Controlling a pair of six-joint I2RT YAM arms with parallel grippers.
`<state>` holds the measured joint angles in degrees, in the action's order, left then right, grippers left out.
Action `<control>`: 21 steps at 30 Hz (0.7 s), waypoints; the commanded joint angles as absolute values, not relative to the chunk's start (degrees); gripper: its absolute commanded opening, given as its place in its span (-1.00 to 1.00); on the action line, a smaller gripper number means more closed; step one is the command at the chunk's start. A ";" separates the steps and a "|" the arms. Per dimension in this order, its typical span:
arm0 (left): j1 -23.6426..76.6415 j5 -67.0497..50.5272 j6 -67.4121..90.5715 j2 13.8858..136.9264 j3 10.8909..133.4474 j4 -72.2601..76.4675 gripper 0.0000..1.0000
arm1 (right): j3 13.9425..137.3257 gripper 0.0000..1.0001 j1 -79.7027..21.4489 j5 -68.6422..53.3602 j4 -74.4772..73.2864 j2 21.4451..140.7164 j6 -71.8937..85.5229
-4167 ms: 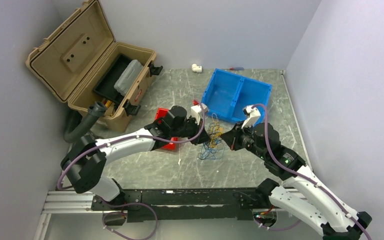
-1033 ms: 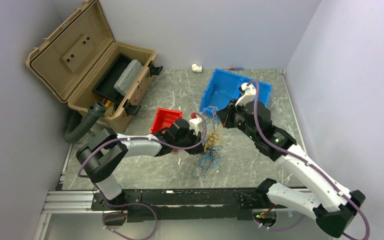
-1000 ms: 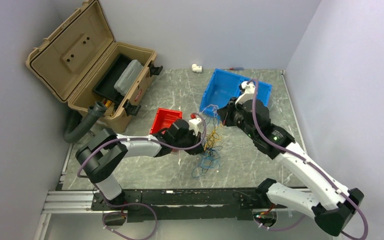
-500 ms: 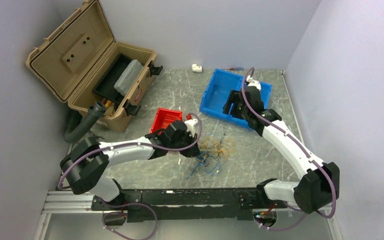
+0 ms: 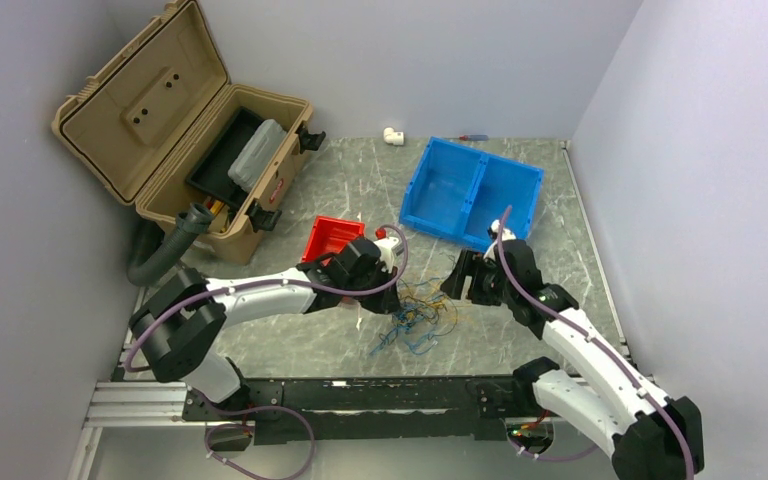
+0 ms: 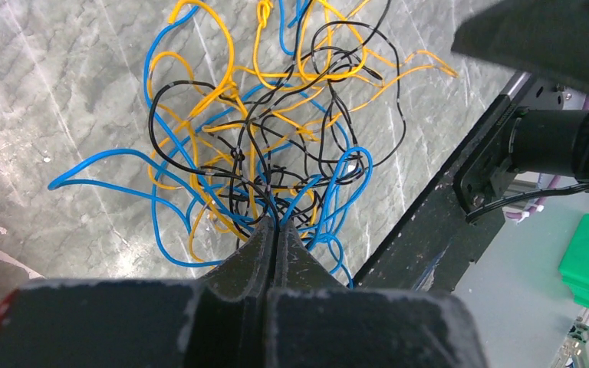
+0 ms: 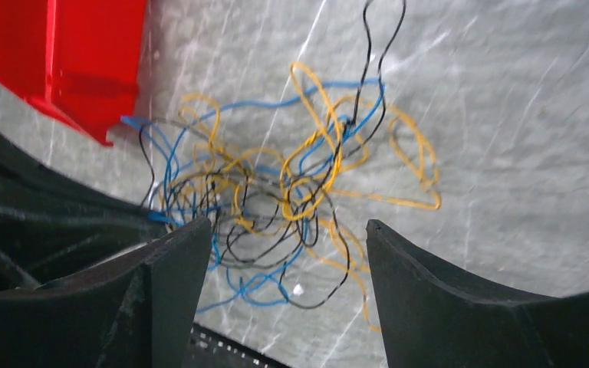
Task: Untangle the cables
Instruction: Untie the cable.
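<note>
Left hand (image 6: 274, 227) pinches the cables (image 6: 263, 178) — right hand (image 7: 285, 231) gapes above.

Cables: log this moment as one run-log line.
cables: one tangle, yellow, blue, black | left gripper: shut on strands at tangle edge | right gripper: open, empty, over tangle

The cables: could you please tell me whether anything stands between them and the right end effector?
Nothing visible does. The open right end effector faces the cables directly; the left end effector, shut on strands, sits on the tangle's opposite side.
</note>
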<state>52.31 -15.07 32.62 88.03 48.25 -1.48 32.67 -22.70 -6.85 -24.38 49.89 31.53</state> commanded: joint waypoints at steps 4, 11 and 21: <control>51.83 -14.74 32.56 89.55 50.16 -0.49 -1.00 | 25.26 0.47 -22.84 -22.06 -15.97 46.81 38.98; 51.09 -17.72 34.43 89.56 48.31 4.31 -1.00 | 19.30 0.41 -28.31 -23.92 -6.66 45.03 49.89; 50.66 -23.98 38.61 90.34 46.41 11.09 -1.00 | 16.35 0.17 -37.38 -14.47 6.57 51.94 52.48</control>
